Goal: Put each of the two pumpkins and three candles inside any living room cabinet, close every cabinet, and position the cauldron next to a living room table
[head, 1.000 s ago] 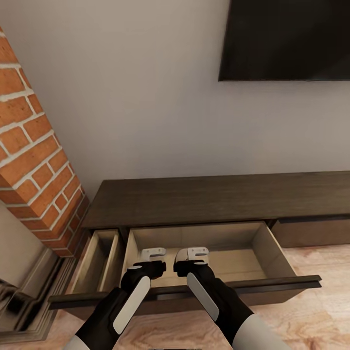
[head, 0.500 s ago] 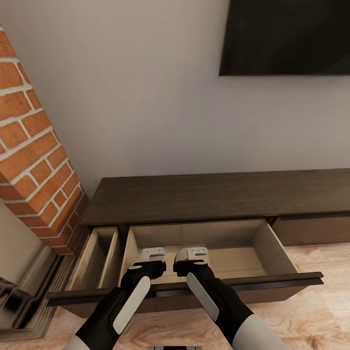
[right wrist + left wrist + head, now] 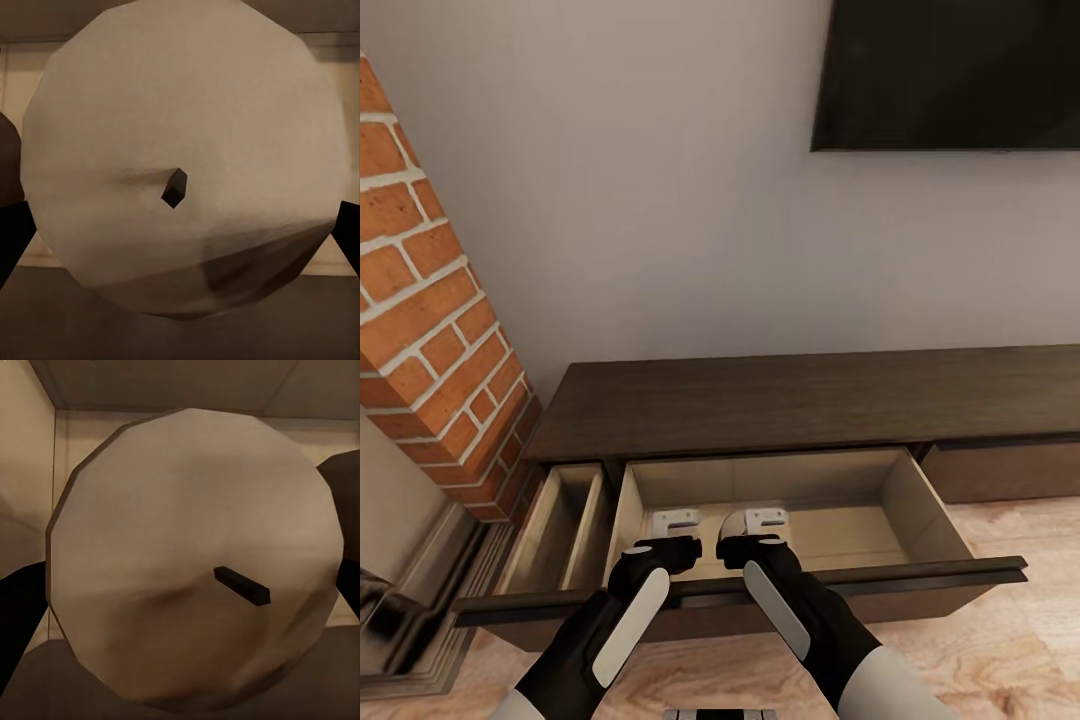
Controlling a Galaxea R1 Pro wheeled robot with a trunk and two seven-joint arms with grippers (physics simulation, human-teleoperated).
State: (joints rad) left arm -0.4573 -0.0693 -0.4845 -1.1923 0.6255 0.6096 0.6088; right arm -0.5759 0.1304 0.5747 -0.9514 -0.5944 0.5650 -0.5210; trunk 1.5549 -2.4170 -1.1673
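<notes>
Right now both my grippers hang side by side over the big open drawer, and each is closed around a candle. My left gripper (image 3: 676,522) holds one: in the left wrist view the candle (image 3: 191,559) shows its round pale end with the dark wick, and dark finger shapes sit at its two sides. My right gripper (image 3: 757,520) holds the other candle (image 3: 180,161) the same way, wick towards the camera, fingers dark at the edges. How far the jaws stand apart I judge only by the candles between them: as wide as each candle, no more.

I hold them well above the beige drawer floor (image 3: 840,535), so that if I let go now they would drop a long way. The drawer front (image 3: 920,580) lies near my wrists. Beside it the narrow drawer (image 3: 565,515) of the cabinet (image 3: 810,400) is also pulled out, next to the brick column (image 3: 430,330). Both will need closing later.
</notes>
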